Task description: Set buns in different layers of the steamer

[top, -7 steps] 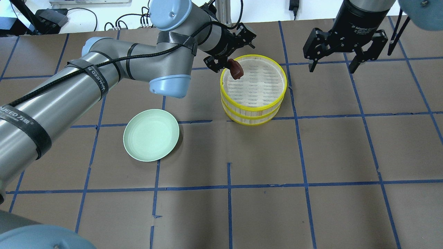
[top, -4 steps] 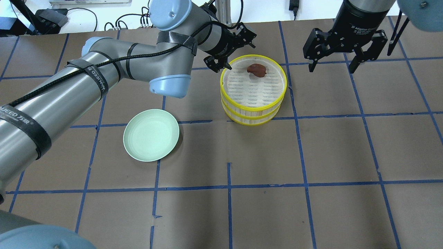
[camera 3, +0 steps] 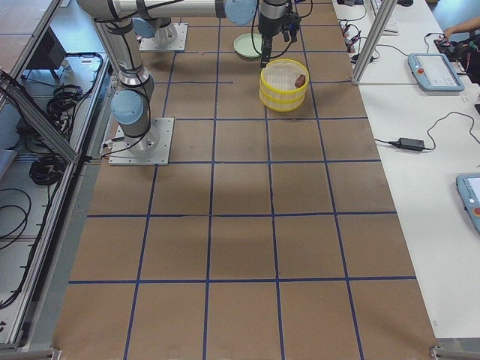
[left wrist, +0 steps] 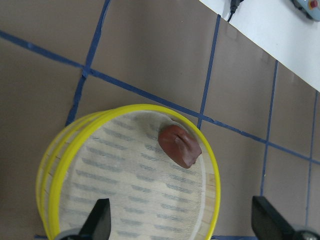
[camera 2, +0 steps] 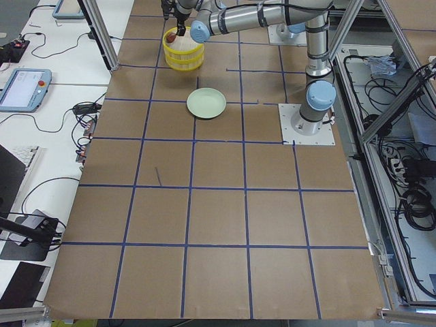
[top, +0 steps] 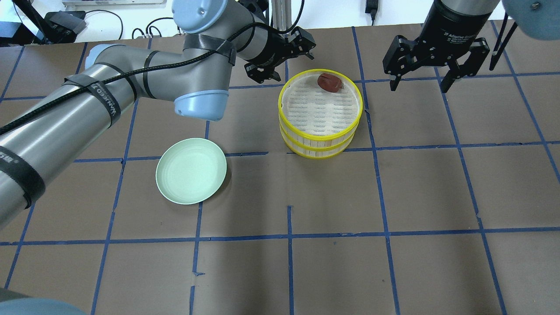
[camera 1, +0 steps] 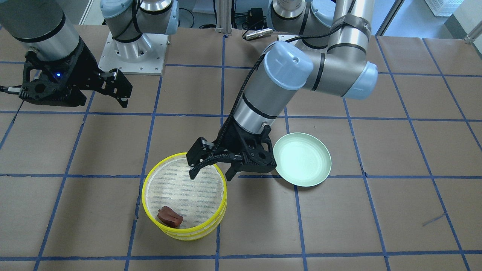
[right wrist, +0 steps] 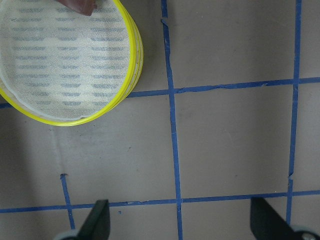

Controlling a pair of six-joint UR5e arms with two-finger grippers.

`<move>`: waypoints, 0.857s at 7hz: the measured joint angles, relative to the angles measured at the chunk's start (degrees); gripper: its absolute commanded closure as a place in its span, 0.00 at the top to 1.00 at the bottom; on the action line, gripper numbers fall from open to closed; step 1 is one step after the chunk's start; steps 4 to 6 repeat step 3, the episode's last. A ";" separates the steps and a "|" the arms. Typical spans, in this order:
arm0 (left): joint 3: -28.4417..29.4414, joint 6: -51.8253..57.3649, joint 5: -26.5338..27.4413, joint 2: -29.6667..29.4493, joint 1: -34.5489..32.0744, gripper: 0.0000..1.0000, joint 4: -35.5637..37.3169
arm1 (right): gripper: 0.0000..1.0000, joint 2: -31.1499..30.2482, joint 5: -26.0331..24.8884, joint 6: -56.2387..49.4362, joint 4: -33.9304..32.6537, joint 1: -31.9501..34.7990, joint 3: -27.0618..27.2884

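Jaws apart, bun (top: 329, 82) in steamer (top: 319, 146)

Illumination is bright, even and diffuse from above; shadows are faint, e.g. a thin soft band at 4 o'clock of the plate (top: 191, 170) in the overhead view. Specular streaks run along the left arm (top: 65, 118). In the wrist views the fingertips (left wrist: 101, 218) at 6 o'clock are blurred; the table (left wrist: 150, 50) is sharp.
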 measured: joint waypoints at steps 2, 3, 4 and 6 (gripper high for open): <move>-0.37 16.75 0.42 5.42 5.74 1.00 -12.63 | 1.00 0.00 0.05 0.01 0.00 0.00 0.00; -0.16 24.12 2.99 8.35 8.50 1.00 -20.83 | 1.00 0.02 0.06 -0.01 -0.02 0.00 0.00; -0.16 24.12 2.99 8.35 8.50 1.00 -20.83 | 1.00 0.02 0.06 -0.01 -0.02 0.00 0.00; -0.16 24.12 2.99 8.35 8.50 1.00 -20.83 | 1.00 0.02 0.06 -0.01 -0.02 0.00 0.00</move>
